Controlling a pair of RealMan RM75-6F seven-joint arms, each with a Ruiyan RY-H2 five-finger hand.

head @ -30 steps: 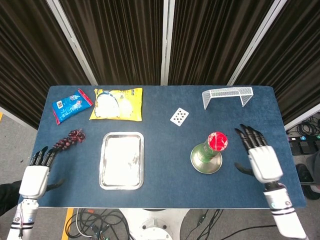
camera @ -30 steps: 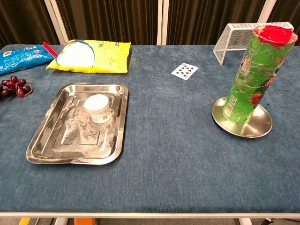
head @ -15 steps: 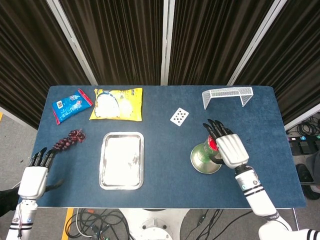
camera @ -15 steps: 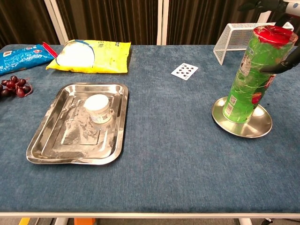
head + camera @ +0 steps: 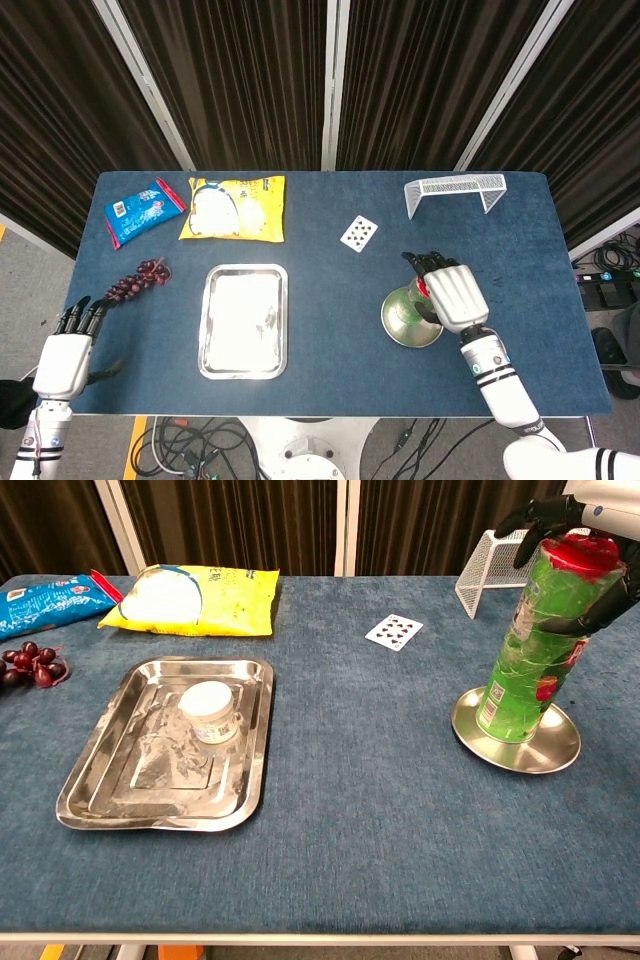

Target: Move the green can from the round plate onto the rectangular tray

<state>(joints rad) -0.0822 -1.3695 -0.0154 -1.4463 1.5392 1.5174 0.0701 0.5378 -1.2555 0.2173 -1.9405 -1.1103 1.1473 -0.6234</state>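
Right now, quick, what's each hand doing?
Left hand: open, holding nothing, at the table's near left edge.
Right hand: fingers curled around the top of the can; whether the grip is firm cannot be told.

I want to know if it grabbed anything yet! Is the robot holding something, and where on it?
The right hand has its fingers wrapped around the top of the green can, near the red lid. The left hand holds nothing.

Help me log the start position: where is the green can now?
The green can stands upright on the round plate at the table's right side, with the right hand around its top.
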